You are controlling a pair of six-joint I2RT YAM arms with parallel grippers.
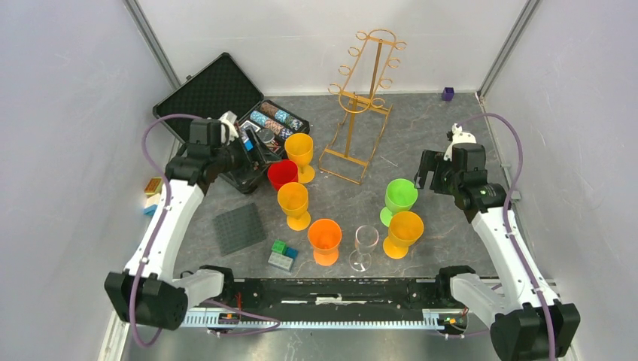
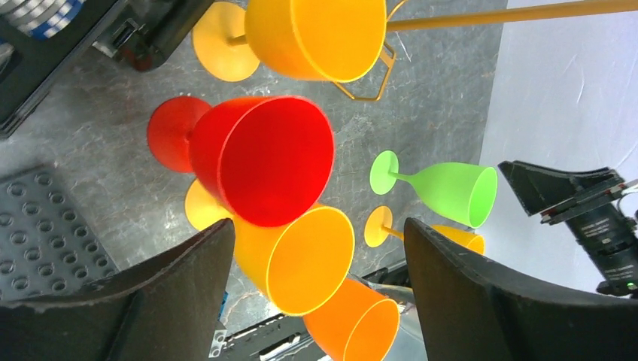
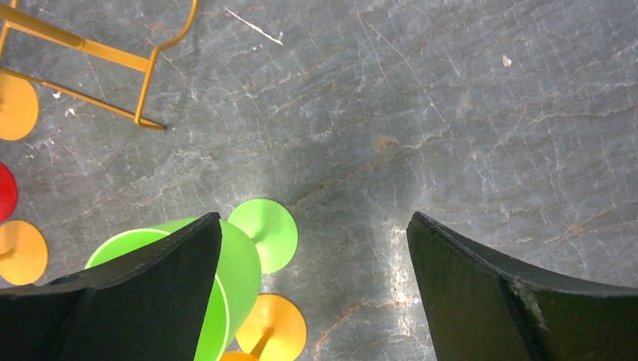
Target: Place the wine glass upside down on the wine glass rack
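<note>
White walls enclose a grey marbled tabletop [image 1: 451, 143], on which the wine glass rack [image 1: 360, 105] is seen standing upright near the middle of the far edge, no glass hung on its loops. An open black case [image 1: 211, 94] of poker chips is set at the far left corner. The jaws of the left gripper [image 1: 248, 154] are spread wide with nothing between them, and those of the right gripper [image 1: 425, 171] are likewise spread and empty.

Seven glasses are stood upright, mouths up, between the rack and the near edge. The red wine glass [image 1: 282, 174] is judged the likeliest to be taken: it is found straight ahead of the left jaws and just beside them, its stem vertical, so the left arm is the nearer. The rack lies beyond it, toward the far edge.

A clean grip is hampered by a yellow glass [image 1: 299, 149] just behind the red one and an orange-yellow glass [image 1: 293, 199] just in front; either could be knocked. A green glass [image 1: 400, 195] is placed just beside the right jaws, and a clear glass [image 1: 366, 239] close to the near edge.
</note>
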